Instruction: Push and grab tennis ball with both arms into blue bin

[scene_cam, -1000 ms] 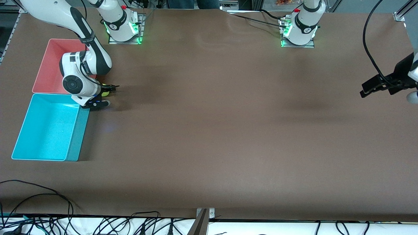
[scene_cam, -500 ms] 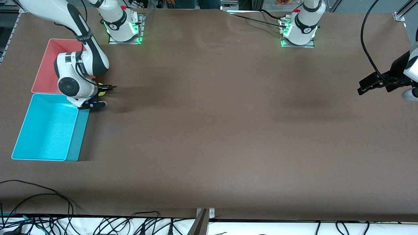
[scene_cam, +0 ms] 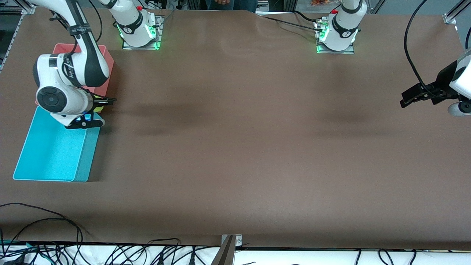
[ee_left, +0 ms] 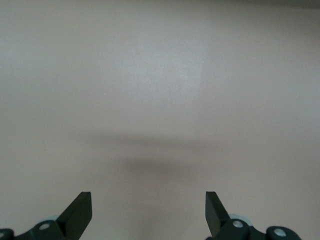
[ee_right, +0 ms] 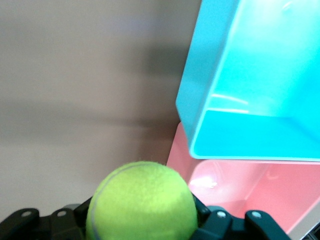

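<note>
Tennis ball [ee_right: 141, 202], fuzzy yellow-green, sits clamped between the right gripper's [scene_cam: 98, 103] black fingers, lifted off the brown table [scene_cam: 235, 147] above the spot where the blue bin [scene_cam: 48, 173] and the pink bin [scene_cam: 106, 73] meet. Both bins stand side by side at the right arm's end. The left gripper [ee_left: 149, 210] waits over bare table at its own end, fingers spread wide, holding nothing.

Light falls evenly from above on the brown table [scene_cam: 235, 147], and soft wide shadows lie under both arms. Green lights glow at the two bases. In the right wrist view the tennis ball [ee_right: 142, 202] is slightly blurred, and the blue bin [ee_right: 260, 75] shows white glare.
</note>
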Tool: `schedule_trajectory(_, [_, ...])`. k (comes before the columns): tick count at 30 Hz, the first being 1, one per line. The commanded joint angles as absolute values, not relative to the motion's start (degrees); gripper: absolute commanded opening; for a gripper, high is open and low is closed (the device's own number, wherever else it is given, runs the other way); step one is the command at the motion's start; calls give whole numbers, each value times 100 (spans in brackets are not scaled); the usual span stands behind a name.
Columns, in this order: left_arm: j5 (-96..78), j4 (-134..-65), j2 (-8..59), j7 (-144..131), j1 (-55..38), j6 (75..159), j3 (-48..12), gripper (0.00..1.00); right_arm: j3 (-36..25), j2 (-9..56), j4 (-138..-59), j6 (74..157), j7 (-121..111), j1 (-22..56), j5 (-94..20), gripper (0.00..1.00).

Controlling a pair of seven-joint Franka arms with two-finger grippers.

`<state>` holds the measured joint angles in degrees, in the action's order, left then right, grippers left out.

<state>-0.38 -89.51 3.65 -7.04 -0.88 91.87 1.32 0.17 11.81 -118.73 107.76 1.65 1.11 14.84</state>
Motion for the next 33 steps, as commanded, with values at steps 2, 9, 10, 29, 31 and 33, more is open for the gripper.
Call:
schedule_trajectory(2, [-97,-8982,334,-589,-141,9132,185,100,-9,1274,-11347,10529,-219,53,1477,48])
schedule_trajectory(9, [-97,-8982,343,-598,-158,9132,185,100,-97,1309,-11004,10512,-851,-219,1477,48])
schedule_trajectory(10, [-97,-8982,343,-598,-158,9132,185,100,-88,1344,-10960,10520,-922,-272,1477,48])
schedule_trajectory(29, [-97,-8983,343,-598,-176,9123,184,100,-97,2249,-10371,10793,-2205,-1133,1161,48])
schedule_trajectory(31, [-88,-8974,343,-598,-176,9132,184,100,-97,2372,-10371,10837,-2294,-1195,1099,48])
schedule_trajectory(33, [-70,-8974,343,-598,-167,9132,185,100,-97,2469,-10371,10924,-2381,-1291,1090,48])
